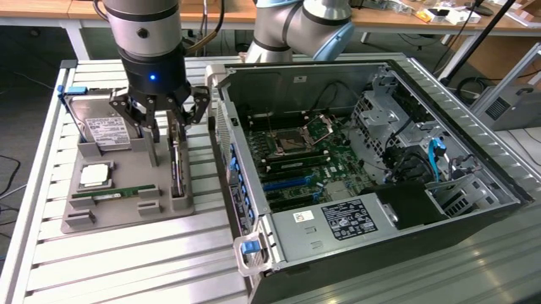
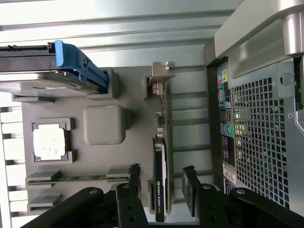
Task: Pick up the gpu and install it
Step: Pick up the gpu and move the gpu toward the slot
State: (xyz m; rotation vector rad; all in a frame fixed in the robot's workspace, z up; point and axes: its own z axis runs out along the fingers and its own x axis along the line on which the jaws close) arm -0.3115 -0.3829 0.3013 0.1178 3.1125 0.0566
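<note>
Black and spread wide, your claw point(image 2: 162, 167) sits closest in the wrist view. One finger is on each side of the gpu point(image 2: 160, 147), with a little gap on both sides, so it is pinching nothing. The gpu stands on its thin edge in a slot of the grey tray point(image 2: 137, 109), with its shiny metal end away from the claw. You cannot see its bottom edge down in the slot.

From the exterior view, the claw point(image 1: 166, 149) covers the top of the gpu point(image 1: 175, 177).

Further along the tray lie a green RAM stick point(image 2: 78, 178) and a square silver chip point(image 2: 49, 142). Then comes a hard drive in a blue frame point(image 2: 42, 71), cut off at the picture's edge.

The tray rests on a ribbed metal bench point(image 1: 127, 266). Just beside it, on the exterior view's right, is the open computer case point(image 1: 381, 158). Deep inside the case, the wires are hard to make out.
</note>
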